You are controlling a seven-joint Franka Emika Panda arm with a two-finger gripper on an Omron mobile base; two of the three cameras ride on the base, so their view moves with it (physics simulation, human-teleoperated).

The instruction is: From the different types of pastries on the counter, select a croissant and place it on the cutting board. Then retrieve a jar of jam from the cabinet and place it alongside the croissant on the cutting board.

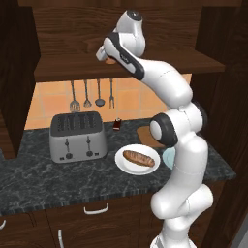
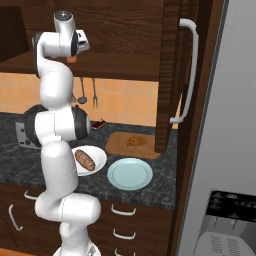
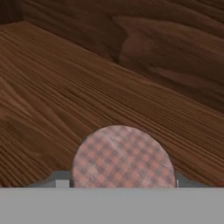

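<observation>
Jam jar [image 3: 123, 156] with a checkered lid sits on the cabinet shelf [image 1: 160, 65] right at the tool [image 1: 107, 56]; whether the tool squeezes it, I cannot tell.

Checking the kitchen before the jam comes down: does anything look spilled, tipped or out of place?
Nothing stands out. The croissant lies flat on the cutting board, the loaf sits on its plate, and the toaster stands upright.
</observation>
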